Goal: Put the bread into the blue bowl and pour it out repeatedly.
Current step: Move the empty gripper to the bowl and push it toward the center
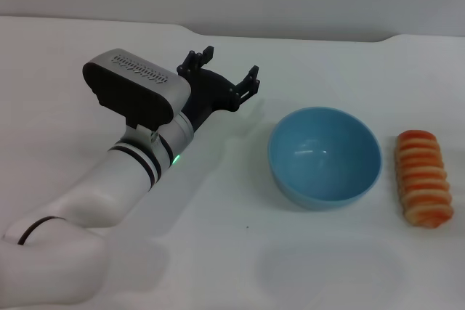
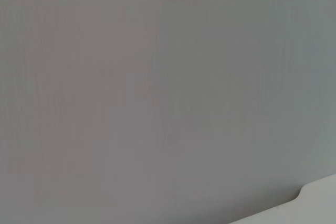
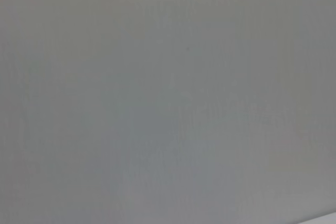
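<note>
The blue bowl [image 1: 325,156] stands upright and empty on the white table in the head view, right of centre. The bread [image 1: 423,177], with its orange-and-cream ridged top up, lies on the table just right of the bowl, not touching it. My left gripper [image 1: 225,70] hovers to the left of the bowl and a little farther back, open, with nothing between its black fingers. My right gripper is out of view. Both wrist views show a blank grey surface with a bit of the white table's edge at the lower right.
The white table [image 1: 240,252] spreads under everything, its far edge [image 1: 290,34] meeting a grey wall. My left arm [image 1: 123,172] crosses the table's left side from the near corner.
</note>
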You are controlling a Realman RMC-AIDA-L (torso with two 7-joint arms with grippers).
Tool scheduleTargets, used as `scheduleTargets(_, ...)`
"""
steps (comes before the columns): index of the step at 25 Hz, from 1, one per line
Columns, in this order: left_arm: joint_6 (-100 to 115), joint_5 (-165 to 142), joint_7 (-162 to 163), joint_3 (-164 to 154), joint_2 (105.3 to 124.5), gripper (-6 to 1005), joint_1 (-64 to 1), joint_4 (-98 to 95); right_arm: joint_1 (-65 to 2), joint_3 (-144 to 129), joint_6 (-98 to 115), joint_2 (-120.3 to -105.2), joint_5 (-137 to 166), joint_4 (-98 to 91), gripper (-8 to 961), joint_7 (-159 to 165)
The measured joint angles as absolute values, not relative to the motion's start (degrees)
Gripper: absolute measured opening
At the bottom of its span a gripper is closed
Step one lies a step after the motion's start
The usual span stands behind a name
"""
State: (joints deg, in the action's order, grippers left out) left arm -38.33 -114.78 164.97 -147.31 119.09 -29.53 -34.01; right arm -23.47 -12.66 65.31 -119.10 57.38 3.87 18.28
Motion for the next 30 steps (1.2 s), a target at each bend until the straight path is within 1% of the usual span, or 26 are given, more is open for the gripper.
scheduleTargets(14,-37.58,-114.5,164.97,-146.7,119.08,844,-29.52,-35.15,-23.47,-12.65,65.3,-119.1,57.39,3.86,718,18.27)
scheduleTargets(18,-35.05,-113.15,164.96,-143.97,118.43,845,-29.48,-38.65,-23.47,-12.65,65.34,-119.09,57.39,3.86,716,18.28)
scheduleTargets(21,-28.56,-113.57,164.8,-138.49,117.45,846,-29.62,-42.59,-23.47,-12.65,65.5,-119.09,57.39,3.78,714,18.28)
scheduleTargets(23,-17.22,-117.03,164.47,-130.74,116.45,846,-29.92,-46.91,-23.47,-12.65,65.56,-119.09,57.39,3.74,713,18.28)
scheduleTargets(24,-17.22,-117.03,164.47,-130.74,116.45,847,-29.92,-46.91,-23.47,-12.66,65.59,-119.09,57.39,3.74,712,18.28)
scheduleTargets(26,-7.81,-121.2,164.17,-124.33,116.33,847,-29.99,-49.84,-23.46,-12.65,65.66,-119.09,57.39,3.77,711,18.28)
scheduleTargets(30,11.49,-128.41,160.68,-110.12,117.4,846,-29.93,-56.47,-23.3,-12.65,66.09,-119.09,57.39,3.72,709,18.28)
